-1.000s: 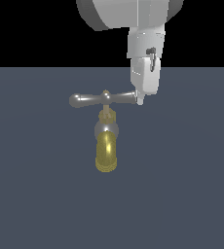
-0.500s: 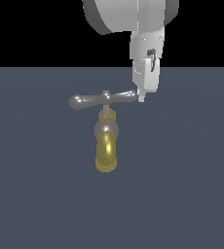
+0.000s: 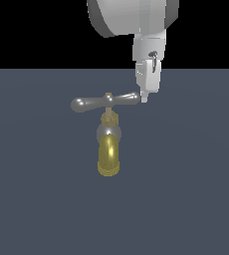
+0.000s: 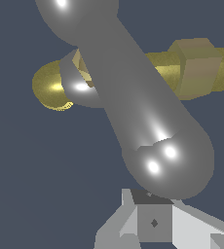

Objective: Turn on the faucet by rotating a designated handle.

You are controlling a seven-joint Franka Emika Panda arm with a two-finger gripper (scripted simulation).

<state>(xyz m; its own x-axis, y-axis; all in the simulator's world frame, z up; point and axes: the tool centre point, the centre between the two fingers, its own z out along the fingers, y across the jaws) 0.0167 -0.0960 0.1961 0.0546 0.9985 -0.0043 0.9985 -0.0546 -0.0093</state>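
Nearest to me, low on the flat slate-grey surface [image 3: 196, 199], the faucet's shiny yellow-brass curved spout [image 3: 109, 158] points my way, its open mouth facing down. Behind and above it sits a silver-grey collar [image 3: 109, 132], then a short brass stem [image 3: 108, 117]. Across the top of that stem lies the handle, a slim silver-grey crossbar [image 3: 104, 102] with a rounded knob at each end, slightly tilted so the end on the exterior view's right sits a little higher.

Further back, the white robot gripper [image 3: 145, 95] hangs straight down from a large pale grey arm housing [image 3: 131, 15]. Its tip is just beside, and looks to be touching, the crossbar's knob on the exterior view's right. From the wrist camera that knob fills the view just beyond the grey fingertips [image 4: 148, 228]. I cannot tell whether the jaws are apart or together; nothing appears clamped between them.

My judgement is that the arm is set to push the knob sideways, not grip it. The risk lies in that thin contact: the knob is round and glossy, so the tip could slide off, above or below it, and leave the handle barely turned. A push aimed along the bar instead of across it would load the stem without rotating anything.
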